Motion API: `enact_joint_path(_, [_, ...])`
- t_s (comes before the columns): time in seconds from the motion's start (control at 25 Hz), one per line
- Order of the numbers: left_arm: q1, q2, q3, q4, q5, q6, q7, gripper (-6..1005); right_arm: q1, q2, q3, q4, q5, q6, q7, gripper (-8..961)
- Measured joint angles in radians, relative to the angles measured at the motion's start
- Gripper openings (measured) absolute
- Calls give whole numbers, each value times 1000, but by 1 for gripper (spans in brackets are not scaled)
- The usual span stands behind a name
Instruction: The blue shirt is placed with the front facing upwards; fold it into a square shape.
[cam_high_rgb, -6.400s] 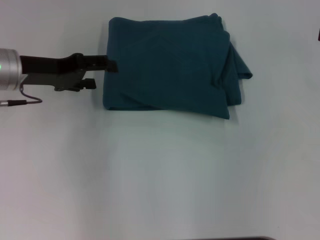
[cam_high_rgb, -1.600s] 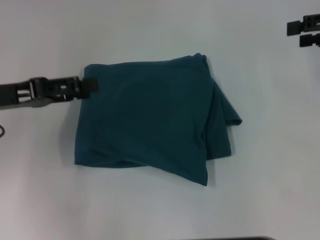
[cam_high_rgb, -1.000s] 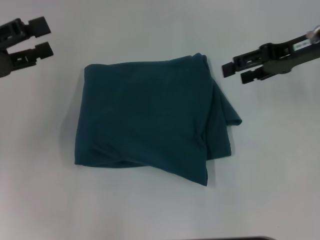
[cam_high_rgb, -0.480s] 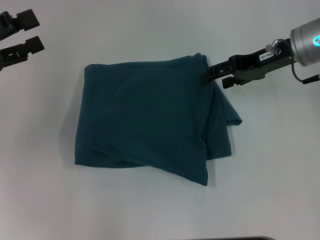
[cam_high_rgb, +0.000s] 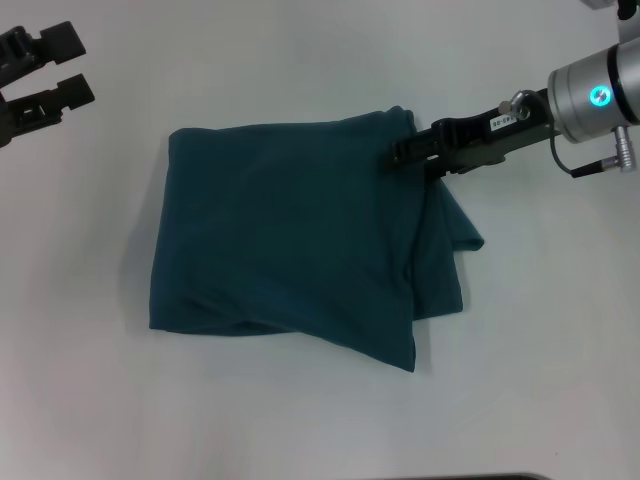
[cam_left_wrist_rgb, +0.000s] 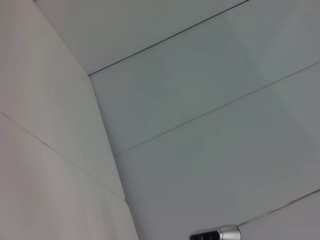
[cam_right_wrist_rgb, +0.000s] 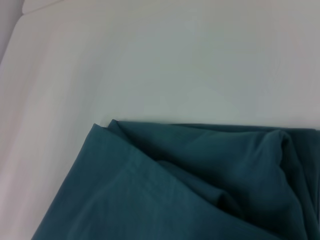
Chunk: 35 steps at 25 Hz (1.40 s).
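Observation:
The blue shirt (cam_high_rgb: 290, 240) lies folded into a rough square in the middle of the white table (cam_high_rgb: 300, 420), with loose layers sticking out along its right side. No letters show on it. My right gripper (cam_high_rgb: 405, 155) reaches in from the right and sits at the shirt's far right corner, touching the cloth. The right wrist view shows that corner of the shirt (cam_right_wrist_rgb: 190, 185) with its stacked folds close up. My left gripper (cam_high_rgb: 78, 66) is open at the far left of the table, well away from the shirt and holding nothing.
Bare white table surrounds the shirt on all sides. The left wrist view shows only pale wall panels and a silver arm part (cam_left_wrist_rgb: 215, 233) at its lower edge.
The left gripper has let go of the shirt's left edge and pulled back to the far left. The right gripper has come in leftward to the shirt's far right corner.

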<state>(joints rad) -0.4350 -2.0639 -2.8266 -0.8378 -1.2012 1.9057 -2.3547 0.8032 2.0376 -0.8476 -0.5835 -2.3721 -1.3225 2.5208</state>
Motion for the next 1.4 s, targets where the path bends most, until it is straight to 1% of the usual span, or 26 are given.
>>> enact_joint_path(0.12, [0,0,3,0,0,-1,1,933,3,7,-8,8,0,13,0,910])
enact_joint_path(0.32, [-2,1,0,0,0,-1,1,933,10,10,-42,20,-2,29,10,909])
enact_joint_path(0.68, [-7,-5,6,4,0,-6,9,932,16,24,-33,26,29,61,2,908])
enact_joint_path(1.12, [-8,-1,6,28,0,-13,11,932,14,13,-35,25,30,52,9,453])
enact_joint_path(1.4, [-10,1,6,28,0,-13,11,932,11,13,-34,27,28,52,11,235])
